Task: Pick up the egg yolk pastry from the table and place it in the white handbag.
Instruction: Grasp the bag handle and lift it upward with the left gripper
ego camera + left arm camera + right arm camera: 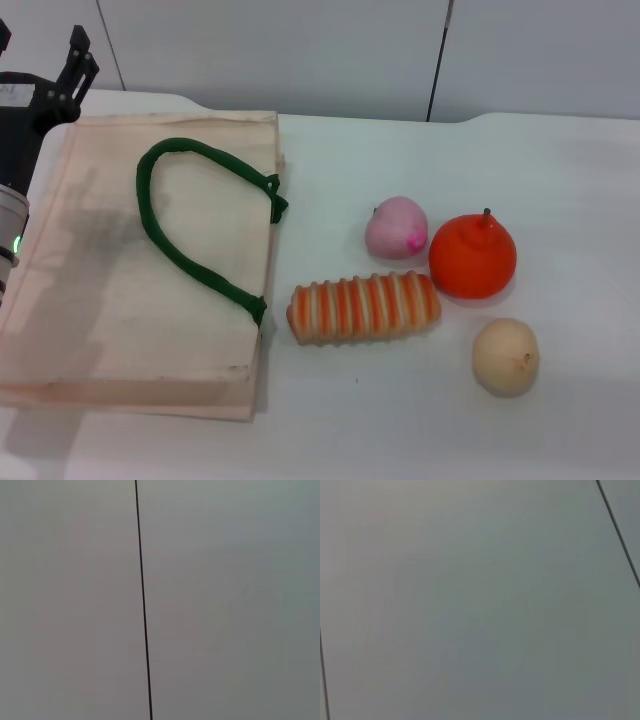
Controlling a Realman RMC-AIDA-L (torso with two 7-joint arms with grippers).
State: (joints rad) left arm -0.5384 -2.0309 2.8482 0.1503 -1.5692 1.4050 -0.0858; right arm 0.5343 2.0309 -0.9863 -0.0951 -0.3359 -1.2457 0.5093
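Left gripper at the far left corner, above the bag's back edge; fingers dark and partly cut off, open. Right gripper out of sight. Both wrist views filled by plain grey panels with a thin dark seam. Bag lying flat at left, green handle looped on top, mouth not visibly open, contents hidden. Pastry on the counter at near right, apart from the orange fruit, pink ball and striped roll. Bare counter at right and near edge.

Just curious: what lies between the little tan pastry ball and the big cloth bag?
In the head view, the striped bread roll lies between the egg yolk pastry and the white handbag.
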